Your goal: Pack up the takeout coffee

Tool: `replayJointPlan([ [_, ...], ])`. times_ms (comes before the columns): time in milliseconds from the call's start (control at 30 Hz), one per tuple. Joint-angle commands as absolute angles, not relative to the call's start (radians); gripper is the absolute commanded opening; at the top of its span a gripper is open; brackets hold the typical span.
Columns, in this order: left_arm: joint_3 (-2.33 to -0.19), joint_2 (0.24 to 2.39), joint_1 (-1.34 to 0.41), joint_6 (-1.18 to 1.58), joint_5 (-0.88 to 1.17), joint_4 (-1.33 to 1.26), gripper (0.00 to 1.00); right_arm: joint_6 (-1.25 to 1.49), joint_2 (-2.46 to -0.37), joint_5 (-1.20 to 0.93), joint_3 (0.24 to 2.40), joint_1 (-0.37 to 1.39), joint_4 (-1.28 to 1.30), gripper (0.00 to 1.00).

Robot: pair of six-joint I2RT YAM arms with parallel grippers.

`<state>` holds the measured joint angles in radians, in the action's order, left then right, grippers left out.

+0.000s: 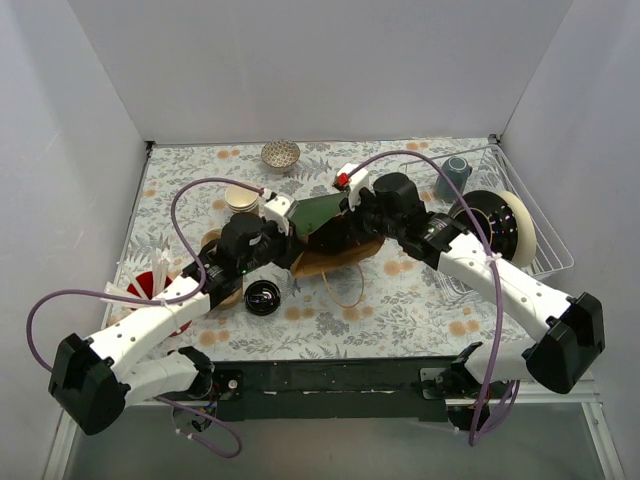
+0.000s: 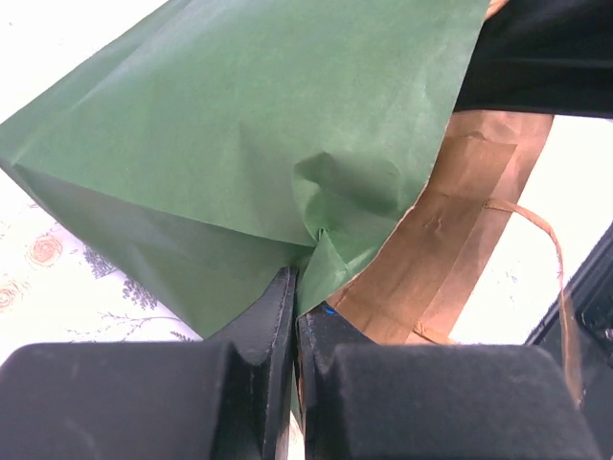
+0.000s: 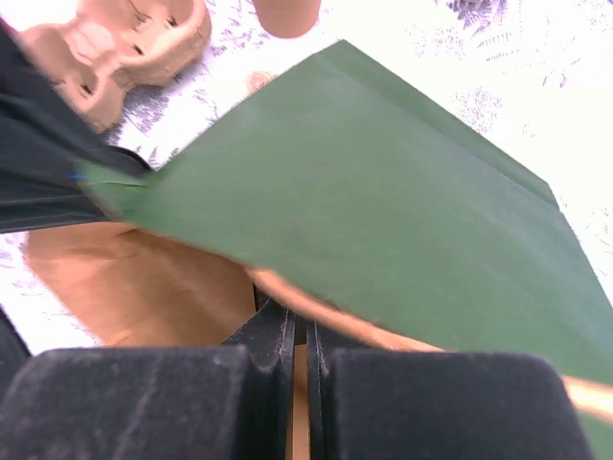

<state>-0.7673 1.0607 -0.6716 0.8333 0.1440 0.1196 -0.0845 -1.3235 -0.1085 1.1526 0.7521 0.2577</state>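
The green paper bag (image 1: 322, 212) lies on its side mid-table, its brown inside (image 1: 335, 260) open toward the front. My left gripper (image 1: 283, 232) is shut on the bag's left mouth edge; the pinched green fold (image 2: 321, 259) shows in the left wrist view. My right gripper (image 1: 352, 215) is shut inside the bag's mouth, under the upper rim (image 3: 316, 311). A tan cup with a pale top (image 1: 240, 198) stands behind the left gripper. A round black lid (image 1: 262, 297) lies in front of the bag; I cannot tell whether a cup is under it. No lidded tan cup shows clearly.
A grey-blue mug (image 1: 455, 172) stands at the back right beside a wire rack (image 1: 548, 240) holding a black-and-white disc (image 1: 495, 225). A patterned bowl (image 1: 281, 154) sits at the back. A red item (image 1: 152, 287) lies at the left. A moulded cardboard cup carrier lies near the bag.
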Motion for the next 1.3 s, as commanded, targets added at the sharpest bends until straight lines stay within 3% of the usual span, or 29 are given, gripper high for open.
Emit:
replayJointPlan([
  [0, -0.856, 1.097, -0.672, 0.847, 0.097, 0.124, 0.00, -0.046, -1.247, -0.136, 1.265, 0.747, 0.354, 0.01],
  [400, -1.123, 1.267, -0.666, 0.911, -0.078, 0.328, 0.00, 0.303, -1.053, -0.370, 1.401, 0.747, 0.463, 0.01],
  [767, -1.253, 1.351, -0.660, 1.029, -0.144, 0.489, 0.00, 0.603, -0.735, -0.560, 1.026, 0.746, 0.403, 0.01],
  [1100, -1.429, 1.440, -0.649, 1.182, -0.244, 0.736, 0.00, 0.629, -0.761, -0.617, 0.695, 0.746, 0.259, 0.01],
  [1267, -1.482, 1.485, -0.641, 1.226, -0.281, 0.796, 0.00, 0.676, -0.792, -0.624, 0.547, 0.739, 0.040, 0.01],
])
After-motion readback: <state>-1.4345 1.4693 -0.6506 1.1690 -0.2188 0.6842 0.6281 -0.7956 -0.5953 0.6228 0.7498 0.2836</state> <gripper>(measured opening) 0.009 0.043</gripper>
